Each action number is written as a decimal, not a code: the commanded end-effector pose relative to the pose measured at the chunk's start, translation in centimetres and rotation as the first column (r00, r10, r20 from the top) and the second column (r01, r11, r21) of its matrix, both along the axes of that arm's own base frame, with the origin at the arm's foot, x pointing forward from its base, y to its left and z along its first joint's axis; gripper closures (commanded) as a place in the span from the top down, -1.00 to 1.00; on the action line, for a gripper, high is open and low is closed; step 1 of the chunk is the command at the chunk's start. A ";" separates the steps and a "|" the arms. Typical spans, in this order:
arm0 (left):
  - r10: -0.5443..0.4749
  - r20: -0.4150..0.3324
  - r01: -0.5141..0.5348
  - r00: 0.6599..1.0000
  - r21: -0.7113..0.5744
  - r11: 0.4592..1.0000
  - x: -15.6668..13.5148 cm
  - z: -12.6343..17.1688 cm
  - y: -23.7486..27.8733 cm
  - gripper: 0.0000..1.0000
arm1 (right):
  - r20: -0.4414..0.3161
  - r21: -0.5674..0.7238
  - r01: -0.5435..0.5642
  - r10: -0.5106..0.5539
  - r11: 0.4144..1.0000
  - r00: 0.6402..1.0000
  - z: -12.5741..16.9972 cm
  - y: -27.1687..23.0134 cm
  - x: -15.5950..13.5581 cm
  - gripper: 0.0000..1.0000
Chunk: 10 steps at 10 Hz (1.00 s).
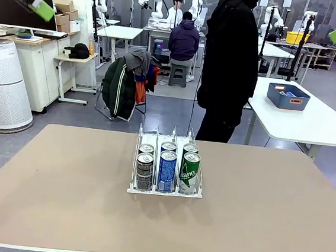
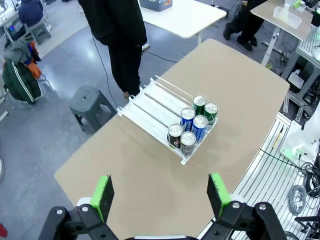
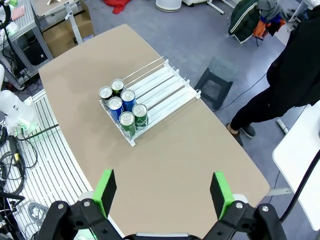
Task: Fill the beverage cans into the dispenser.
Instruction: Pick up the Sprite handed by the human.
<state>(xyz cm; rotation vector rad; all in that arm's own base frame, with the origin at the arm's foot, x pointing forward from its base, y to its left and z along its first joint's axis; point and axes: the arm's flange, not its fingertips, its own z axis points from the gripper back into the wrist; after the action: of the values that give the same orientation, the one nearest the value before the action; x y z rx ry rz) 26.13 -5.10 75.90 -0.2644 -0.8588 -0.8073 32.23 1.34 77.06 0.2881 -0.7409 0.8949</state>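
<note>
We're seeing six cans [image 1: 167,167] sitting at the dispenser's [image 2: 152,107] six o'clock end, probably done; left hand [image 2: 160,192], right hand [image 3: 163,192] gaping empty.

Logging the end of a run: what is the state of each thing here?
Left gripper: open, empty, high above the table.
Right gripper: open, empty, high above the table.
Dispenser: flat on table, two cans per lane at robot-side end, far end bare.
Black-and-silver cans: upright, left lane.
Blue cans: upright, middle lane.
Green cans: upright, right lane.
</note>
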 end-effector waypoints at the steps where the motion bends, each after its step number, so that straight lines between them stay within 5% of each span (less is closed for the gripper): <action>1: -0.028 0.029 0.026 0.999 0.065 0.998 -0.5 -0.3 0.0 1.00 | 0.002 0.000 0.001 -0.001 1.000 1.000 0.0 0.0 0.0 1.00; 2: -0.022 0.051 0.015 0.998 0.123 0.992 -0.7 -2.6 0.0 1.00 | 0.002 0.000 0.001 -0.001 1.000 1.000 0.0 0.0 0.0 1.00; 3: -0.014 0.024 0.014 1.000 0.019 1.000 -0.5 0.7 -0.4 1.00 | 0.002 0.000 0.001 -0.001 1.000 1.000 0.0 0.0 0.0 1.00; 10: -0.014 0.024 0.014 1.000 0.019 1.000 -0.5 0.7 -0.4 1.00 | 0.002 0.000 0.001 -0.001 1.000 1.000 0.0 0.0 0.0 1.00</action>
<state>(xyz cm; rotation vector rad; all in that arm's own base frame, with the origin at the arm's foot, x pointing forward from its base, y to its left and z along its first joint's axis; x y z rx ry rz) 25.46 -5.57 76.46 -0.2276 -0.8732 -0.8368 32.23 1.34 77.07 0.2881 -0.7410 0.8949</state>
